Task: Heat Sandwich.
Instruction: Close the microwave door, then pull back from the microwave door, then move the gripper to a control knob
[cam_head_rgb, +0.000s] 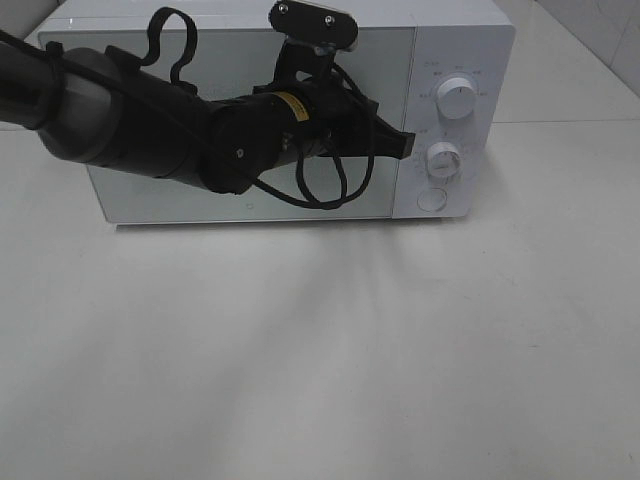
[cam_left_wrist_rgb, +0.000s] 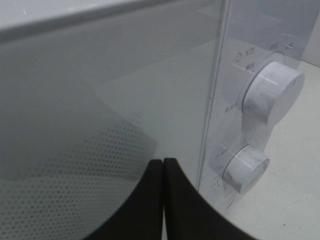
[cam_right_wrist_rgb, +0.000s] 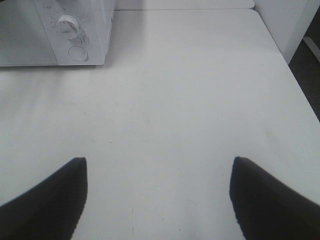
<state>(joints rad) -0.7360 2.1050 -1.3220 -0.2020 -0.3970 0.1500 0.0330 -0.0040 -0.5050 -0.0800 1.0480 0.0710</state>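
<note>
As it lies across the microwave door from 9 o'clock, left gripper (cam_head_rgb: 405, 145): claw pressed shut on nothing, its tips at the door's 3 o'clock edge.
Microwave (cam_head_rgb: 250, 50): at 12 o'clock on the table (cam_head_rgb: 320, 350), with its door closed.
Upper dial (cam_head_rgb: 456, 100): at about 1 o'clock from the shut tips, near but apart.
Lower dial (cam_head_rgb: 443, 160): at about 4 o'clock from the tips and just beside them; whether they touch cannot be told.
Round button (cam_head_rgb: 432, 200): at 5 o'clock from the tips, under the lower dial.
Right gripper (cam_right_wrist_rgb: 159, 160): jaws spread wide with nothing between them, over bare table and well apart from the microwave, probably off toward its 4 o'clock.
Sandwich: not visible in any view. It is likely behind the closed door, though the glass shows nothing of it.
Handling, as a judgement: it should be light, soft and easily crushed, and its layers are apt to slide apart. Hold it low across both bread faces with gentle pressure, or carry it on whatever it sits on.
Step in hand: probably pushing the microwave door shut.
</note>
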